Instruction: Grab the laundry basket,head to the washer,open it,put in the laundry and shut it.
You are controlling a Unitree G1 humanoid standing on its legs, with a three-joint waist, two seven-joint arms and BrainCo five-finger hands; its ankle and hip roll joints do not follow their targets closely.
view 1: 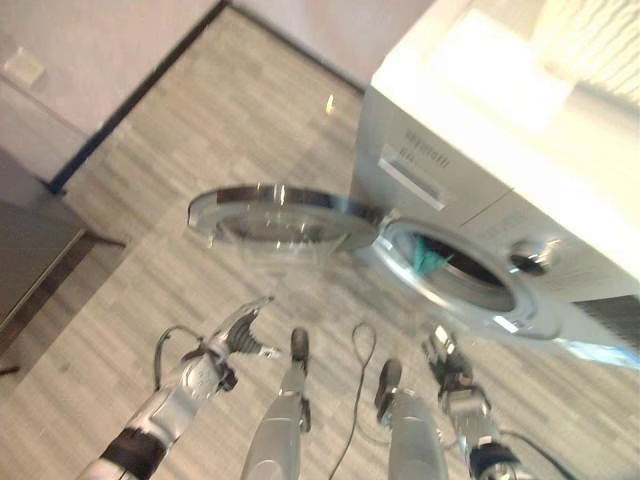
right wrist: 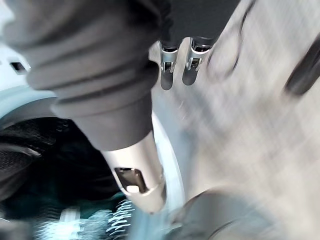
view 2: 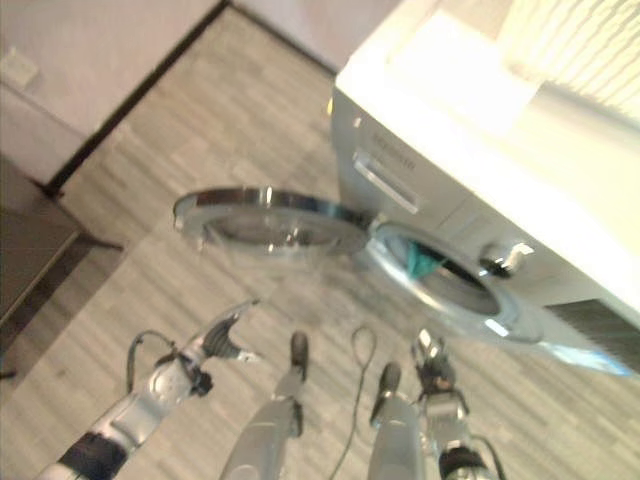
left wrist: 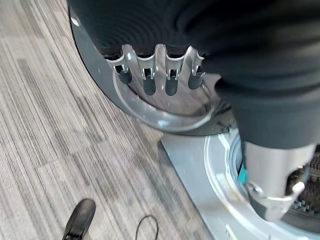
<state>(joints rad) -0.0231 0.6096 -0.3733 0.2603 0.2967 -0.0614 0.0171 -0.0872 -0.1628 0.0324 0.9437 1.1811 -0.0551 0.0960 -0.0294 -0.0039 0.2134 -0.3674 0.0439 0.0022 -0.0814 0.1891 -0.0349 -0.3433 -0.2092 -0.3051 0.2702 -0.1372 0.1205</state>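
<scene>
Strong light poured in from the far right, washing the top of the washer (view 1: 500, 90) to a blown-out glare. The open door (view 1: 285, 215) carried bright glints along its chrome rim. Both head views were smeared by motion blur, and the floor (right wrist: 260, 115) in the right wrist view was streaked soft.

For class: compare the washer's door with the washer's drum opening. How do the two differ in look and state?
The washer door is swung wide open and stands out over the floor, while the drum opening sits fixed in the washer's front. The door shows a shiny rim and clear glass; the opening is dark inside, with teal laundry showing. Both are round.
</scene>
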